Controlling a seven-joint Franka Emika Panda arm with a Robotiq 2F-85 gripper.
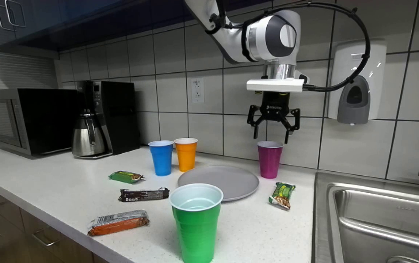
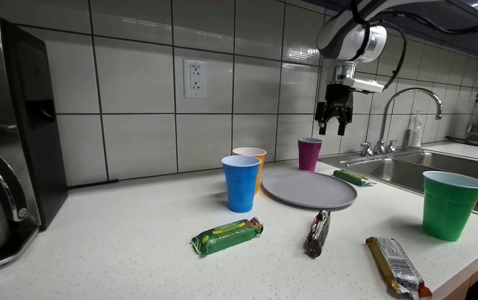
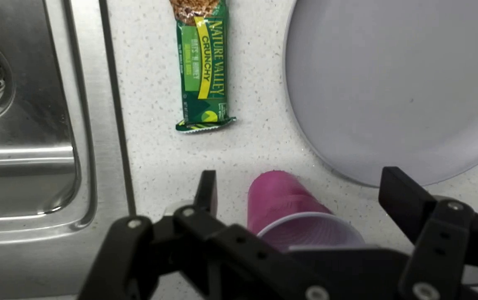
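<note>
Gripper (image 1: 271,138) spread wide, nothing held, hanging just above the purple cup (image 1: 269,162). Judged early stage: no grip made; cup upright, no contact visible. Clock read about the plate (image 1: 225,180) in an exterior view. Purple cup at two; granola bar (image 1: 282,194) at four, sink (image 1: 322,219) farther on; orange cup (image 1: 186,157) at eleven, blue cup (image 1: 162,159) at ten; three more bars (image 1: 143,194) between eight and nine; green cup (image 1: 196,230) past six. Surface (image 1: 267,233): white, speckled. Beyond: tiled wall (image 1: 172,91), dispenser (image 1: 358,93) high at one, coffee maker (image 1: 120,113) and microwave (image 1: 34,120) far out at ten.
</note>
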